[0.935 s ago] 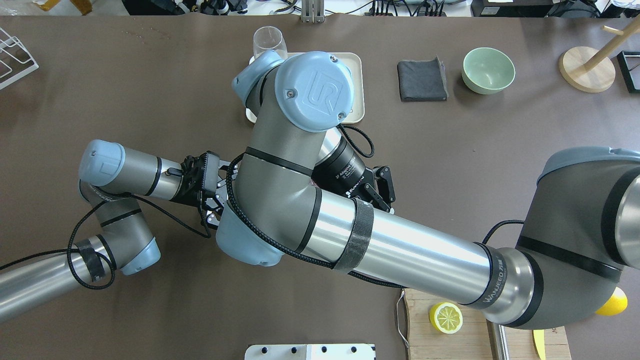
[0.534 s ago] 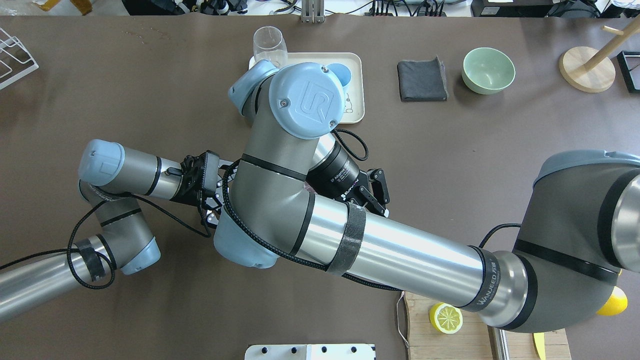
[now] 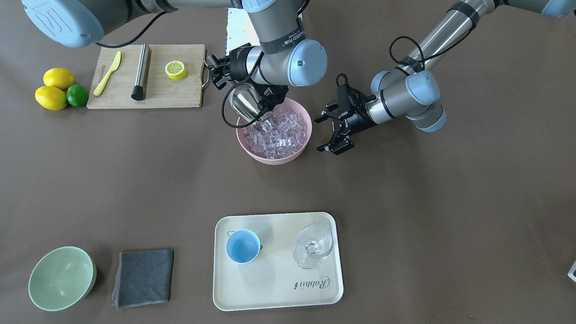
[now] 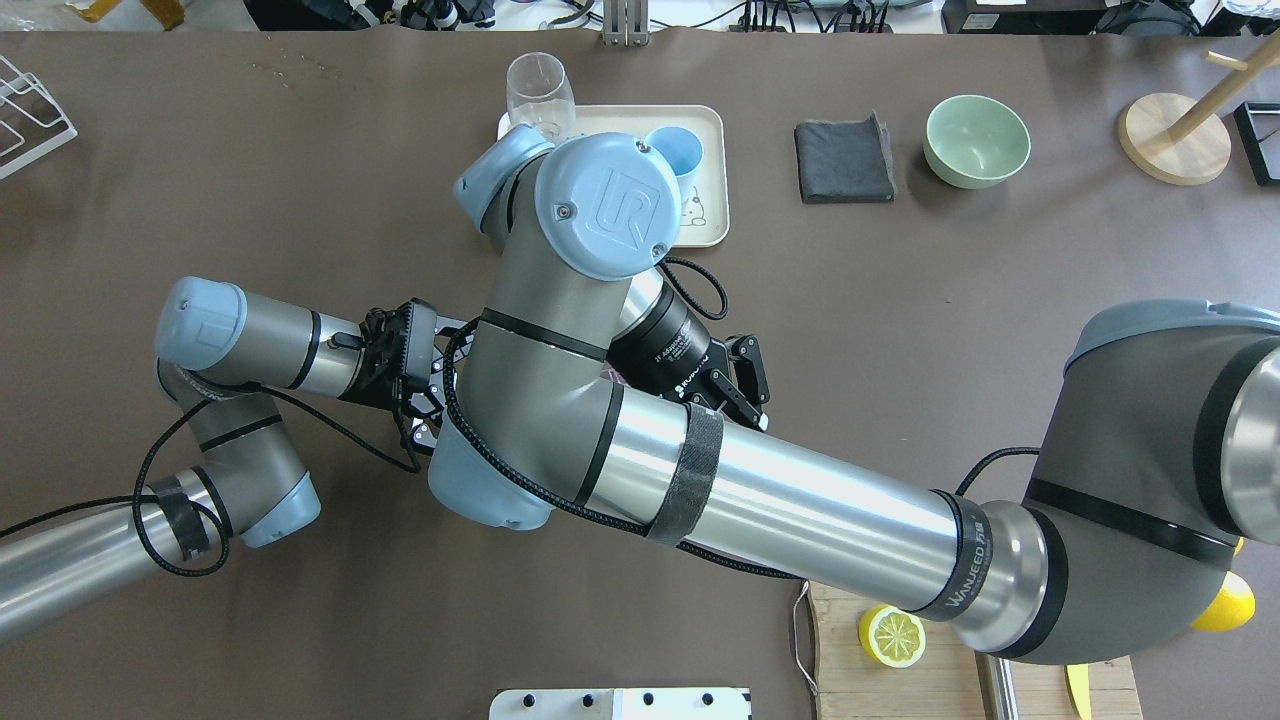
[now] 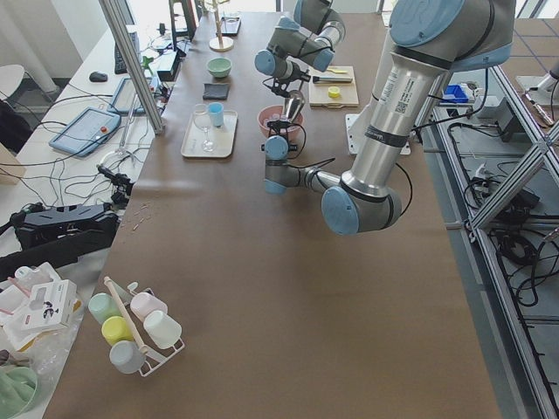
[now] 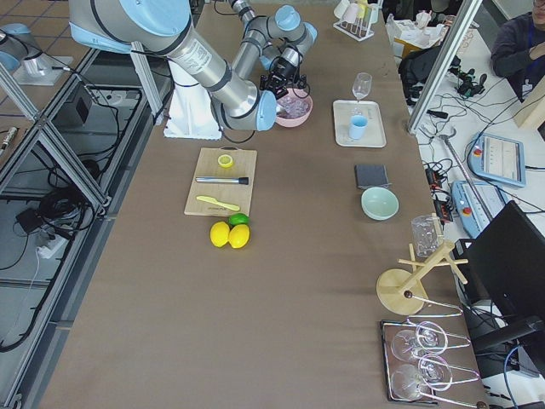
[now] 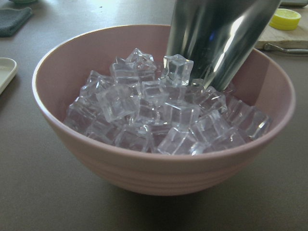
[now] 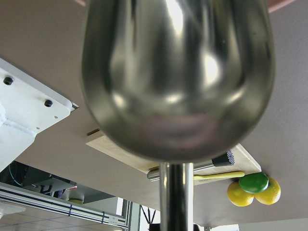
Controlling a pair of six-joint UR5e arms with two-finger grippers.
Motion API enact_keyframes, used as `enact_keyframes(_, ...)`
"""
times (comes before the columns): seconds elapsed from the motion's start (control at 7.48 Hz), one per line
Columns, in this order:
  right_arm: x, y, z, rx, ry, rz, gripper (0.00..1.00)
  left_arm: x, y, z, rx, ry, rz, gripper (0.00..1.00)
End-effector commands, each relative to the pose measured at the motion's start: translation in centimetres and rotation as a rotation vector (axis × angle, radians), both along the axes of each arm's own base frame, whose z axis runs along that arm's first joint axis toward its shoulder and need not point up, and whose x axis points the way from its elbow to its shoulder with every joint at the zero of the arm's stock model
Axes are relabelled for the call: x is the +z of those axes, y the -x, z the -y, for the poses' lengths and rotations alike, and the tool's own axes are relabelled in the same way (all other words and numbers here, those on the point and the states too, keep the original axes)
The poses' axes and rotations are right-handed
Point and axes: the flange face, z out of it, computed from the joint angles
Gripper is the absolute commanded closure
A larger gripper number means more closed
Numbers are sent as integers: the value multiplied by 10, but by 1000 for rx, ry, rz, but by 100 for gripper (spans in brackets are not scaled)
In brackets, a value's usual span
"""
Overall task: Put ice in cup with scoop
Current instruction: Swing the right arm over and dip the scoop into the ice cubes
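The ice [image 3: 279,131] fills a pink bowl [image 3: 274,157] at mid-table. It also shows in the left wrist view [image 7: 154,110]. My right gripper [image 3: 212,74] is shut on the thin handle of the steel scoop [image 3: 246,105]. The scoop is tilted steeply, its tip among the cubes at the bowl's side nearest the cutting board [image 7: 216,43]. The right wrist view shows the scoop's shiny back [image 8: 178,72]. My left gripper [image 3: 325,135] is open and empty, just beside the bowl. The light-blue cup [image 3: 243,246] stands empty on a cream tray [image 3: 276,292].
A clear stemmed glass [image 3: 313,245] stands on the tray beside the cup. A cutting board [image 3: 180,96] holds a lemon half, a yellow knife and a steel cylinder [image 3: 141,72]. Lemons and a lime lie beside it. A green bowl [image 3: 60,279] and a grey cloth [image 3: 144,278] lie beyond.
My right arm has shifted a little towards the left in the overhead view, which uncovers the blue cup on the tray. Its gripper moved with it. The left arm has not moved.
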Motion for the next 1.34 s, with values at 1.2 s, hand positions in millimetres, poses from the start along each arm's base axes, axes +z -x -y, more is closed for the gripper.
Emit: enact_keyframes(1.2, 27, 20, 11, 41, -127, 175, 100, 6, 11, 12, -29, -5, -8, 2)
